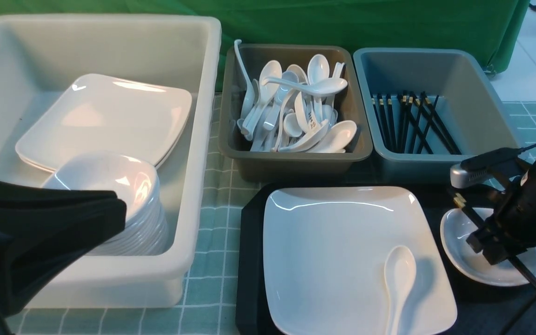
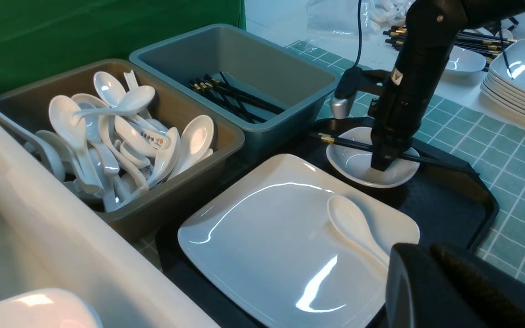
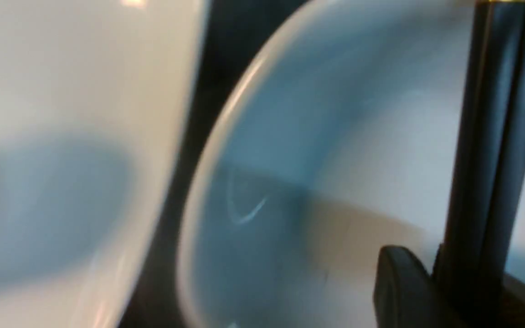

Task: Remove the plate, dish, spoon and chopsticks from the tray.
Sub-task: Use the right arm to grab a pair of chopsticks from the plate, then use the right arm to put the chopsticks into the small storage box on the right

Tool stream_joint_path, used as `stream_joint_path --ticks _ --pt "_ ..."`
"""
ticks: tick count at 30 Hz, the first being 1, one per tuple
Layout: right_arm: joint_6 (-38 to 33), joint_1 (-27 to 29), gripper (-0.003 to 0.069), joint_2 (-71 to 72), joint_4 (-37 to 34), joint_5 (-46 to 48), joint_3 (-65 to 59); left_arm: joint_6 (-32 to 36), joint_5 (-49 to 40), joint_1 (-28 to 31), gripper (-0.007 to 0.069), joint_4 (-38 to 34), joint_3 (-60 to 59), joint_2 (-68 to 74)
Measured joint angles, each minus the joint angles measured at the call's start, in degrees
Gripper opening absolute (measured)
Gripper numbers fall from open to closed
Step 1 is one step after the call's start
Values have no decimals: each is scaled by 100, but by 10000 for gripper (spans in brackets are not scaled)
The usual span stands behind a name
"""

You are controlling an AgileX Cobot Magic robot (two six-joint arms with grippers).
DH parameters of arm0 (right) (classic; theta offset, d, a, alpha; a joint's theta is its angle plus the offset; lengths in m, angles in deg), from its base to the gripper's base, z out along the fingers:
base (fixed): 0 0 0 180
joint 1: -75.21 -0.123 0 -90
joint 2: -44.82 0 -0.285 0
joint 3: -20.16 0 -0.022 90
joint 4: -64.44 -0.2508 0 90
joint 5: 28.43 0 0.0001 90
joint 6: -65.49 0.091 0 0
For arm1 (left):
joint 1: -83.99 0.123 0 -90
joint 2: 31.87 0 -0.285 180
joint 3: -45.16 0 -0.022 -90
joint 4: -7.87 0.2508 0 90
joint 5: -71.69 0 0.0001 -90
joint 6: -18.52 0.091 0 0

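The black tray (image 1: 249, 260) holds the large white square plate (image 1: 342, 260), and the white spoon (image 1: 400, 279) lies on the plate's right side. To the right sits the small white dish (image 1: 463, 232), with the black chopsticks (image 1: 461, 204) lying slantwise across it. My right gripper (image 1: 491, 244) reaches down over the dish and is shut on the chopsticks (image 3: 495, 136). One finger (image 3: 404, 282) presses against them just above the dish (image 3: 335, 136). My left gripper (image 1: 119, 211) hangs shut and empty in front of the white tub, its fingers (image 2: 426, 259) high above the table.
A big white tub (image 1: 203, 139) at the left holds plates and stacked bowls. Behind the tray stand a brown tub (image 1: 231, 139) of spoons and a blue-grey tub (image 1: 482, 93) of chopsticks. More stacked plates (image 2: 517, 91) sit on the white table beyond the checked cloth.
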Motion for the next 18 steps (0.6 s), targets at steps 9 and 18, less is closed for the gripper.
stream_joint_path --ticks 9,18 --pt "-106 -502 112 935 -860 -532 472 0 373 0 17 0 0 0" --pt "760 -115 112 -937 -1677 -1574 3475 0 783 0 17 0 0 0"
